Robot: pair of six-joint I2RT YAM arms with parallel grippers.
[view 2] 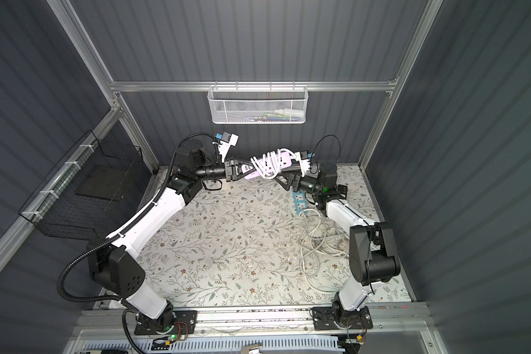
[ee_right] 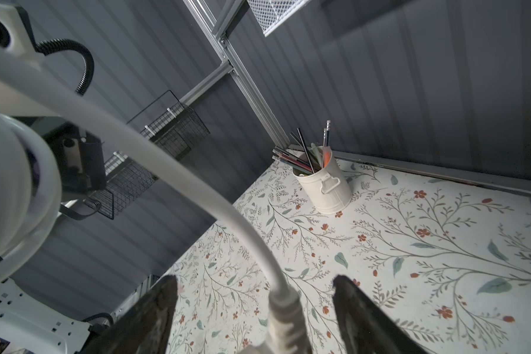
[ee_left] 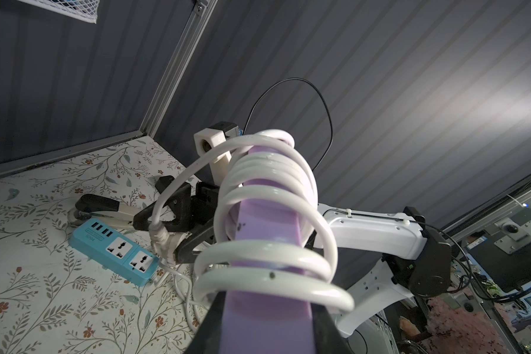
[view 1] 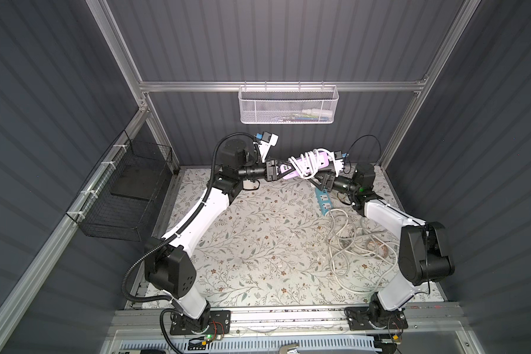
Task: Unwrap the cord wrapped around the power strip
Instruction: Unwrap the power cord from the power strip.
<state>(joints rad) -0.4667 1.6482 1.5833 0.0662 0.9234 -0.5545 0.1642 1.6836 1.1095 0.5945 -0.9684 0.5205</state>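
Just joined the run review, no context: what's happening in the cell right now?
The left gripper is shut on a purple strip, holding it above the table. A white cord is wound round it in several coils. The right gripper has its jaws open either side of the cord's free end, not clamped. A blue strip lies on the table.

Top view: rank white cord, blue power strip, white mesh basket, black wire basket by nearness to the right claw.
1. white cord: its end sits between the right claw's open jaws.
2. blue power strip: on the table, just beneath.
3. white mesh basket: back wall.
4. black wire basket: left wall.
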